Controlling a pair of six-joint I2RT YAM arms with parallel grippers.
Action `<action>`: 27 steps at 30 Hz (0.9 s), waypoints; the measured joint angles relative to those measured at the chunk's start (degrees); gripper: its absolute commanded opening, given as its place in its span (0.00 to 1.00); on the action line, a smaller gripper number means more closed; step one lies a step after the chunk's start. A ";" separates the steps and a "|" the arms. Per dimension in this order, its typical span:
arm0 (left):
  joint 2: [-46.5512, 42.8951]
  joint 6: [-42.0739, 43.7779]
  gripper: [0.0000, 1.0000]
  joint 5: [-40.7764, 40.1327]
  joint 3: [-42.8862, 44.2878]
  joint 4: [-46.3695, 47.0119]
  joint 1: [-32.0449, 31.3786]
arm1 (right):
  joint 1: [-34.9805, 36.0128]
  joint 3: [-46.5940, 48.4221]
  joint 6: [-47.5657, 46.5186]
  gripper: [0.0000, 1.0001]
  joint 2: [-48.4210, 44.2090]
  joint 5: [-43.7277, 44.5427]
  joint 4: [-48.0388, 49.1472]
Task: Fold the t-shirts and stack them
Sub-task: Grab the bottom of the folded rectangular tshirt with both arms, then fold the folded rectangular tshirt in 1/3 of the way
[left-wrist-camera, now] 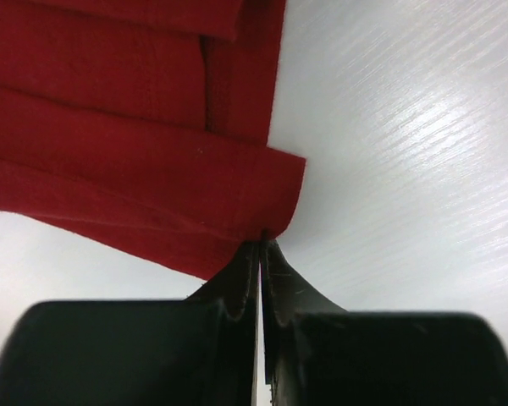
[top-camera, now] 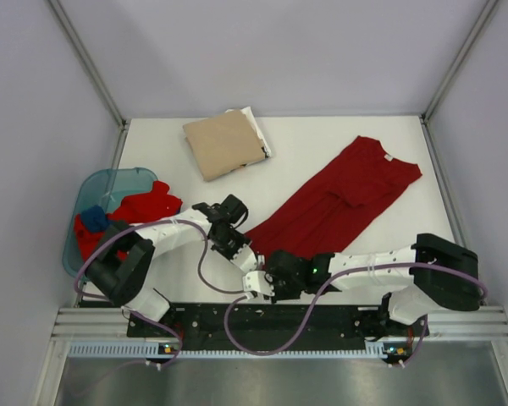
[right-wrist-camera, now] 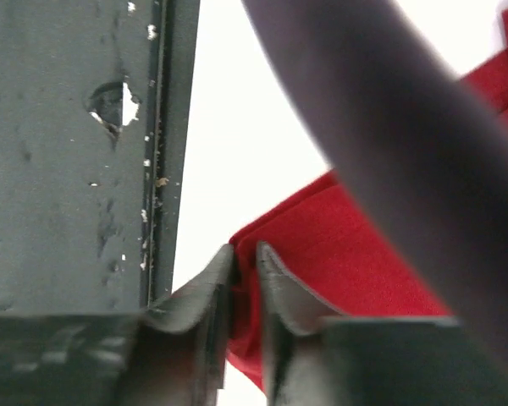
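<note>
Hem of dark red tee (top-camera: 339, 199) pinched tight in left gripper (left-wrist-camera: 261, 247), right gripper (right-wrist-camera: 244, 266) closing on it; lift evenly, keeping cloth between them taut.

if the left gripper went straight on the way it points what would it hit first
The dark red t-shirt: the left gripper is shut on its folded corner, and more of that cloth lies straight ahead.

A dark red t-shirt (top-camera: 334, 203) lies slantwise on the counter (top-camera: 322, 139), running from mid near edge toward the far right corner. The left gripper (top-camera: 240, 248) and right gripper (top-camera: 257, 283) meet at its near end. A folded tan t-shirt (top-camera: 223, 144) sits by the far edge. A teal tub (top-camera: 91, 188) sits at the left edge.
</note>
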 measured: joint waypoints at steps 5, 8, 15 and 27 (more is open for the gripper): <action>1.44 -3.48 0.00 -0.52 2.01 -0.48 -0.11 | -1.81 -0.15 1.40 0.00 -1.90 1.64 -2.51; 3.93 -9.44 0.00 0.15 7.65 -0.44 0.04 | -7.17 -0.20 3.61 0.00 -6.78 0.96 -5.31; 8.72 -22.25 0.00 3.06 24.83 1.77 0.11 | -25.11 -0.31 7.45 0.00 -22.34 -2.51 -5.53; 26.75 -33.66 0.00 3.56 52.09 2.21 -3.04 | -49.68 -2.54 11.21 0.00 -31.30 -1.97 -2.19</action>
